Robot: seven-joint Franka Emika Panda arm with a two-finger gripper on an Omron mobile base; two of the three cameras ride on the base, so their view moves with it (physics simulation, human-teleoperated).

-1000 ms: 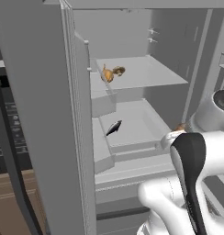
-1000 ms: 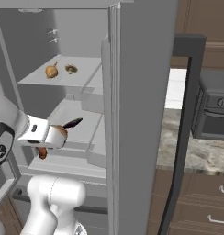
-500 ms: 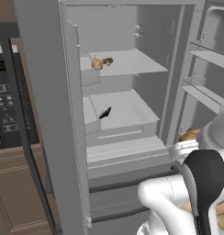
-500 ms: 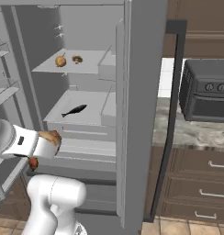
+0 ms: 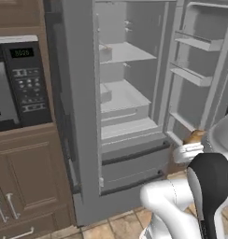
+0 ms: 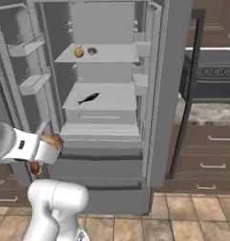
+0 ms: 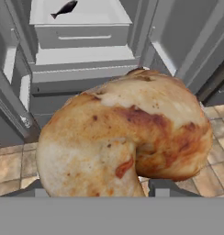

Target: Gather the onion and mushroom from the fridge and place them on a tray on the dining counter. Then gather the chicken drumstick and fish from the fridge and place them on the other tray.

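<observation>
Tall grey steel French-door fridge [image 6: 157,94]: doors open, centre of the right base view. Small tan-golden chicken drumstick [image 7: 127,137]: fills the middle of the hand view, clamped in the claw [image 6: 52,141] at lower left of the right base view, outside the shelves. Slim dark fish [image 6: 87,98]: middle shelf. Round brown-orange onion [image 6: 78,52]: top shelf, just beside a small tan mushroom [image 6: 92,50].
</observation>
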